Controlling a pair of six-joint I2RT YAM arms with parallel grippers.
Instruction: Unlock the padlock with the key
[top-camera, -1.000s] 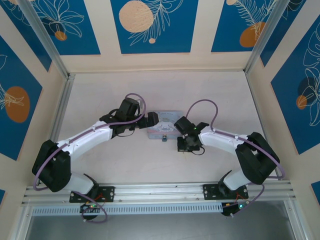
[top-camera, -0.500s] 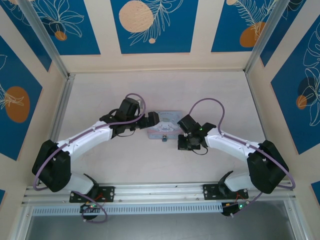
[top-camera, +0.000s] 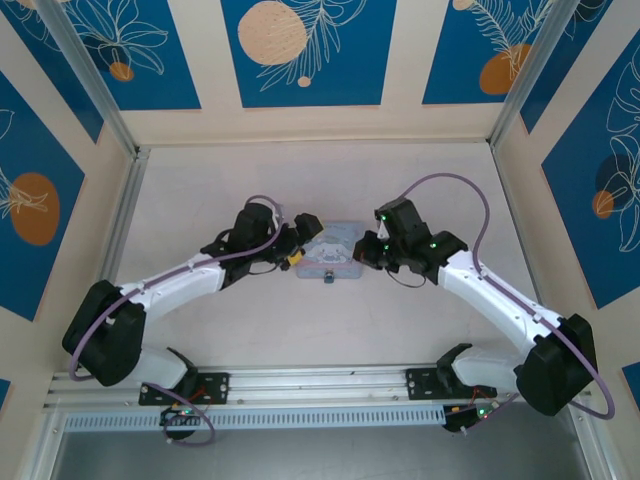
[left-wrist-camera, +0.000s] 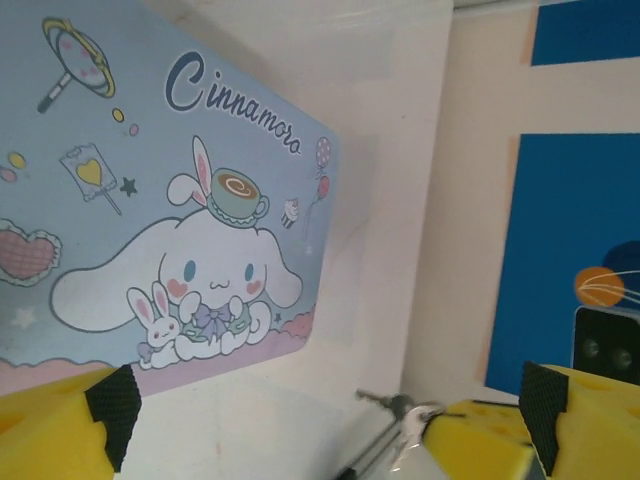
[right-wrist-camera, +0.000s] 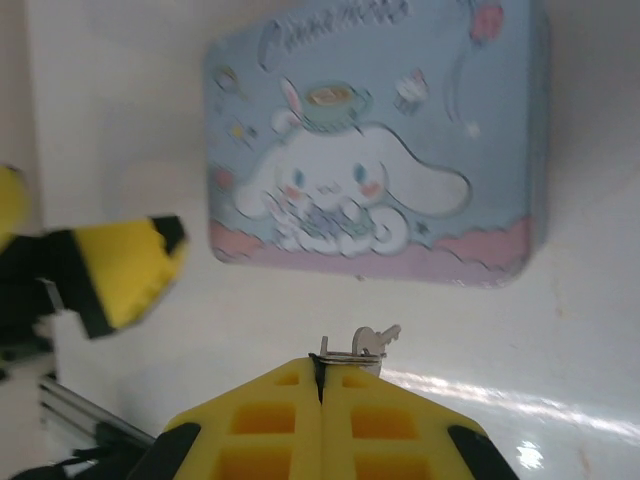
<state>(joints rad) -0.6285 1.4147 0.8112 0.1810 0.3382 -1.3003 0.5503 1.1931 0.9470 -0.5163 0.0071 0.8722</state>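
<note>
Your right pincer (right-wrist-camera: 320, 368) pinches the key (right-wrist-camera: 365, 343) near the tin (left-wrist-camera: 250, 130) reading "Cinnamoro". Your left pincer (left-wrist-camera: 325, 415) gapes wide beside it.

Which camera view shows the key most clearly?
Right wrist: the key sits close and central, pinched by the shut right fingers. Left wrist shows a small metal piece low down, perhaps it. Top external is too distant to make it out.
</note>
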